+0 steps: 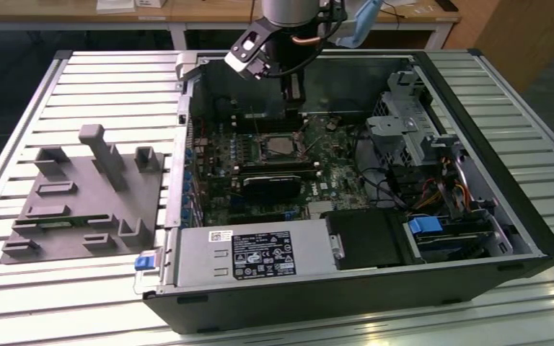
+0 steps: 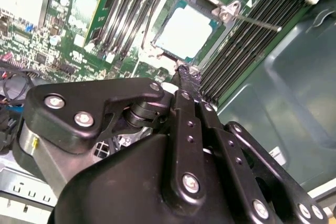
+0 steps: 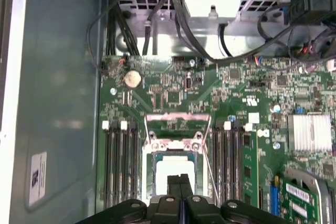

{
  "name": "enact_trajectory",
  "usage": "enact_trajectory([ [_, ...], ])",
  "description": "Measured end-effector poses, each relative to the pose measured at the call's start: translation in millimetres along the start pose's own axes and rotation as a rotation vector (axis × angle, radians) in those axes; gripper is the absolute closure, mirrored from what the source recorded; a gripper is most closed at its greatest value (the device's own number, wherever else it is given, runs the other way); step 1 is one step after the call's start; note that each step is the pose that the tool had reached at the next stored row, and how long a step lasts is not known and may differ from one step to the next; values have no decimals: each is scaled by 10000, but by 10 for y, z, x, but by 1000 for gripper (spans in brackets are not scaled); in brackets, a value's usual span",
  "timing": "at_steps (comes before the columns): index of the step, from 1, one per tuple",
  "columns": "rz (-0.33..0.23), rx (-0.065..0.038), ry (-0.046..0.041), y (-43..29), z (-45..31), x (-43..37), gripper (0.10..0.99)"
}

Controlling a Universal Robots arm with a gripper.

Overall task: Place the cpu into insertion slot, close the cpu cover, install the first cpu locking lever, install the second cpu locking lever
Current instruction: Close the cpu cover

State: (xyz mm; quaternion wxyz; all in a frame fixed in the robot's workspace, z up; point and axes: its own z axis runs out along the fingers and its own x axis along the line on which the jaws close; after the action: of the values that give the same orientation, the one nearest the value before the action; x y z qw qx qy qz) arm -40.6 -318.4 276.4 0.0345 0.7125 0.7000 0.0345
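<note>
Case walls (image 1: pixel 354 83) leave room around the claw (image 3: pixel 180 178), closed and empty above the cpu (image 3: pixel 176 167).

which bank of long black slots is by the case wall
In the first wrist view, the bank edging the bare grey case wall; the other bank, across the cpu, faces the finned heatsink.

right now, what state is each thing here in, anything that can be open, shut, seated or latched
small flat silver-grey cpu: seated in the square black insertion slot
thin silvery windowed cpu cover: looks swung up off the cpu
thin metal lever rod: angled off the slot, looks unlatched
black gripper: fingers shut, tips at the slot's edge
black computer case: lying on its side, panel off
</note>
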Motion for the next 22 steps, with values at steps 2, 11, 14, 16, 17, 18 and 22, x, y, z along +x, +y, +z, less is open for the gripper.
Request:
enact_trajectory([
  [2, 1, 0, 0, 45, 4, 1, 984],
  [11, 0, 0, 0, 270, 26, 5, 984],
  [14, 1, 0, 0, 345, 34, 6, 984],
  [16, 0, 0, 1, 393, 39, 7, 984],
  [17, 0, 0, 0, 418, 41, 7, 984],
  [18, 1, 0, 0, 439, 44, 8, 984],
  [22, 0, 1, -2, 523, 53, 9, 984],
])
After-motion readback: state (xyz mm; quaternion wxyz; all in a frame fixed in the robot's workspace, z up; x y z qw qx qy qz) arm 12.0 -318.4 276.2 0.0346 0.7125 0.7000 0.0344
